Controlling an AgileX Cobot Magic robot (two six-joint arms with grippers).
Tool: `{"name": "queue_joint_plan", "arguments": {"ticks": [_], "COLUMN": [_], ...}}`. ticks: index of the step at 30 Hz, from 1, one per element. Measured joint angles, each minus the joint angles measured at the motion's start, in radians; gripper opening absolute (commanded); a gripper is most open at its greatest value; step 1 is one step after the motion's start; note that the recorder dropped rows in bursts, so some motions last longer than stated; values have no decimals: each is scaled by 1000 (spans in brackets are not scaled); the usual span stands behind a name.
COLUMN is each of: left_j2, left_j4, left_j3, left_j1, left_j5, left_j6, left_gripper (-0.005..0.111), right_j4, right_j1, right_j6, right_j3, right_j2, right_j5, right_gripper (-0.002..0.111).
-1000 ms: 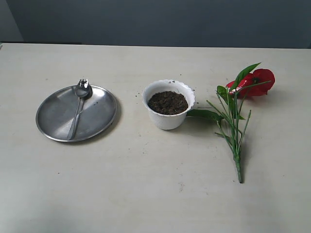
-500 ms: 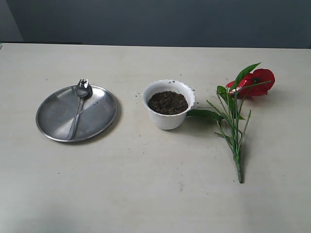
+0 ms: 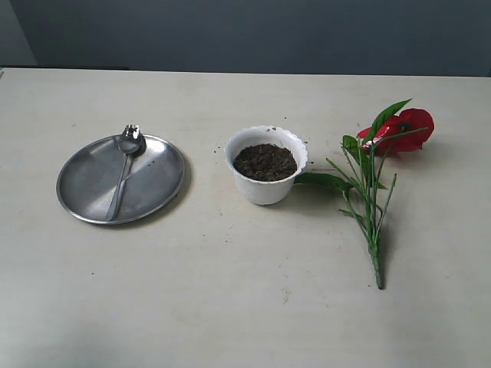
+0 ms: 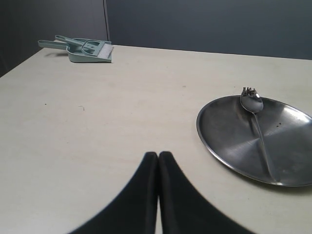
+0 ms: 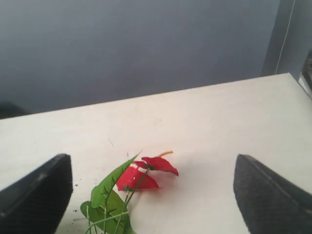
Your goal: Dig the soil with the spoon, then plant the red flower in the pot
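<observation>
The white pot [image 3: 266,164] with a scalloped rim stands mid-table, filled with dark soil [image 3: 265,161]. The steel spoon [image 3: 123,170] lies on the round steel plate [image 3: 88,192] at the left; the left wrist view shows the spoon [image 4: 257,126] on the plate [image 4: 229,136] too. The red flower [image 3: 373,176] lies flat to the right of the pot, bloom toward the far side. My left gripper [image 4: 158,155] is shut with nothing in it, short of the plate. My right gripper [image 5: 152,168] is wide open above the table, with the flower's bloom [image 5: 144,174] between and beyond its fingers. Neither gripper shows in the exterior view.
A pale green dustpan with a brush [image 4: 85,49] sits at a far corner of the table in the left wrist view. Small soil crumbs lie scattered on the table around the pot. A dark wall runs behind the table.
</observation>
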Motion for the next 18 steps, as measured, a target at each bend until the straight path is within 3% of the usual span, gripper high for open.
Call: {"name": "queue_joint_plan", "arguments": {"ticks": [10, 18], "left_j2": [0, 0], "left_j4": [0, 0], "left_j3": [0, 0], "left_j1": [0, 0], "left_j5": [0, 0], "left_j6": [0, 0], "left_gripper": [0, 0], "right_j4": [71, 97], "right_j1": [0, 0], "right_j6": [0, 0], "right_j3": [-4, -8], "right_j2": [60, 60], "right_j5": [-149, -111], "right_gripper": [84, 84]}}
